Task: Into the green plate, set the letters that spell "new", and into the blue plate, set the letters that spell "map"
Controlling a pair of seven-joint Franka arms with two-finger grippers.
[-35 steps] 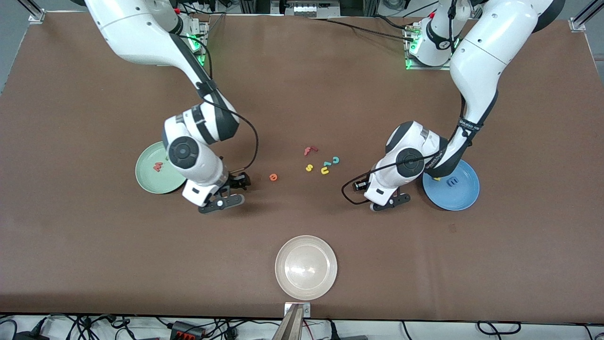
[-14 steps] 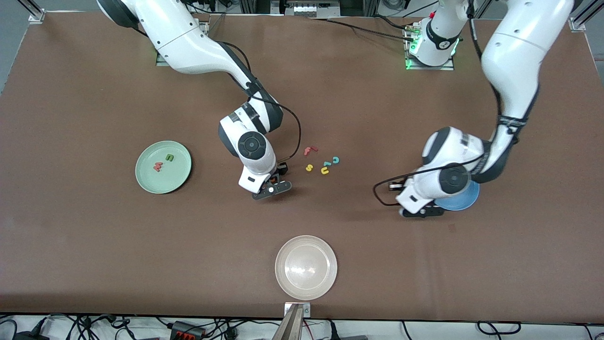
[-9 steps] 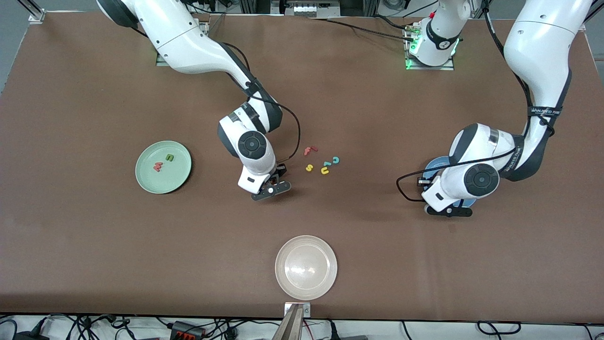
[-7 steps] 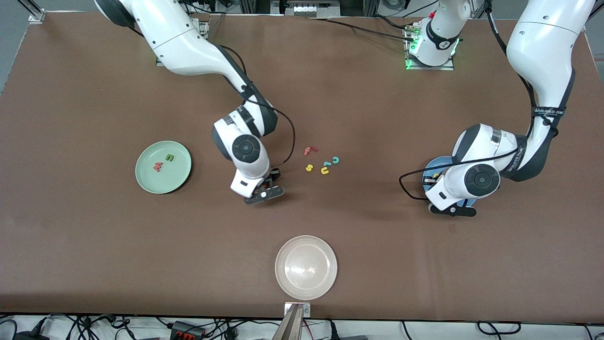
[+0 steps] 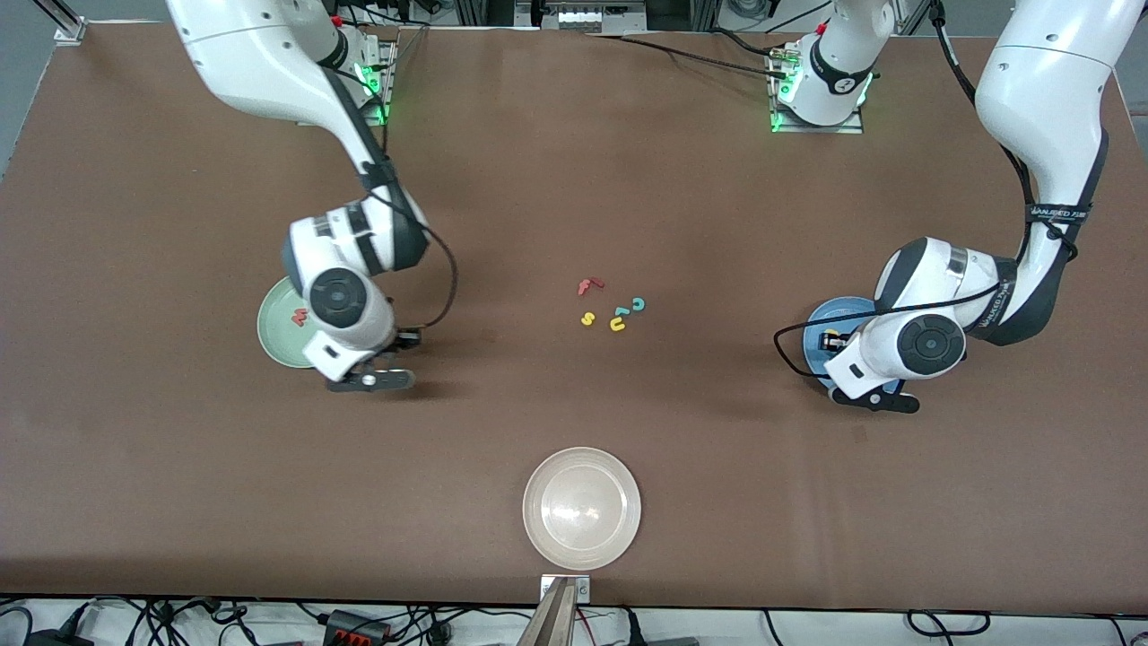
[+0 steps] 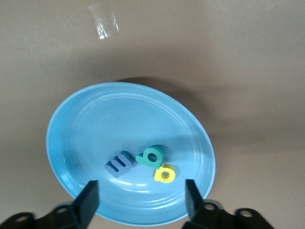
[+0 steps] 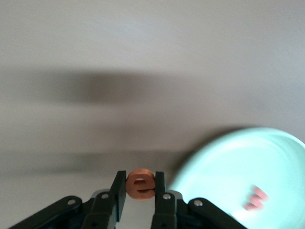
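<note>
My right hand has swung from mid-tabletop to the green plate, pinching the orange e by its edges; it's light, stiff, easily twisted loose. My left hand has spread above the blue plate, where m, p and a lie.

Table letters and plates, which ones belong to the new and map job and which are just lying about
Job:
green plate, w
orange e, in right tool
blue plate with m, p, a

Lying about:
white-beige plate
f, s, u, c
</note>
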